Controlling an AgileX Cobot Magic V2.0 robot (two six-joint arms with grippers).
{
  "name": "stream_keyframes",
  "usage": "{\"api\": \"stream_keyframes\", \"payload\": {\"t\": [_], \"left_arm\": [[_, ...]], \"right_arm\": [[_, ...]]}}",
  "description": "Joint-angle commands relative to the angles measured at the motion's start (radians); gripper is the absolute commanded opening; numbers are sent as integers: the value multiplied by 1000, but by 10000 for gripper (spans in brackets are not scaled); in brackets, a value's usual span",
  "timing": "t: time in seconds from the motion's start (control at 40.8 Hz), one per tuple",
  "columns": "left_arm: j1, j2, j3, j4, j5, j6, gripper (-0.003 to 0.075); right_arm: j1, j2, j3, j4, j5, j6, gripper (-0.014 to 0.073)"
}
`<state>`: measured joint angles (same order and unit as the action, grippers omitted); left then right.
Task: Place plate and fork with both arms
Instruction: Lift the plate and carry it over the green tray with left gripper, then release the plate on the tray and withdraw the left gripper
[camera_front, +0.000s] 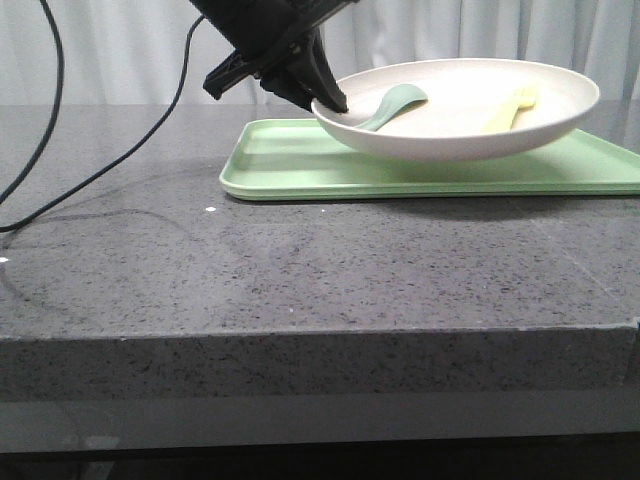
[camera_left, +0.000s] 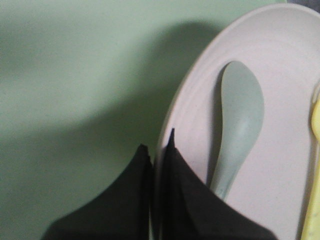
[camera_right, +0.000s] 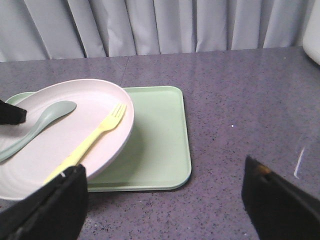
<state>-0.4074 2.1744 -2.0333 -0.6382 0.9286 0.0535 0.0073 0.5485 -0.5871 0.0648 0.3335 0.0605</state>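
The speckled grey stone surface (camera_front: 300, 270) bears a flat, matte light green tray (camera_front: 300, 165). Above it, the left end effector (camera_front: 335, 103) is pinched on the rim of the smooth cream plate (camera_front: 470, 130), which holds a yellow plastic fork (camera_right: 90, 141) and sage spoon (camera_left: 240, 125). The right end effector (camera_right: 165, 192) gapes wide, empty. No writing shows.

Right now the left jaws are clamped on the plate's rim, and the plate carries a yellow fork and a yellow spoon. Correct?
Nearly. The spoon is sage green, not yellow, as the right wrist view shows. The rest holds: the left gripper clamps the plate by its rim, beside the sage spoon.
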Motion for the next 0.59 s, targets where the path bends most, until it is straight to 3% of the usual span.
{"api": "stream_keyframes", "payload": {"t": [0.0, 0.147, 0.564], "left_arm": [[15, -49, -47, -53, -69, -74, -17], [17, -36, -47, -18, -86, -165, 11], [13, -36, -47, 36, -89, -218, 169]], "right_arm": [[0, 9, -35, -8, -68, -6, 645], [0, 9, -35, -8, -68, -6, 645], [14, 9, -35, -8, -68, -6, 645]]}}
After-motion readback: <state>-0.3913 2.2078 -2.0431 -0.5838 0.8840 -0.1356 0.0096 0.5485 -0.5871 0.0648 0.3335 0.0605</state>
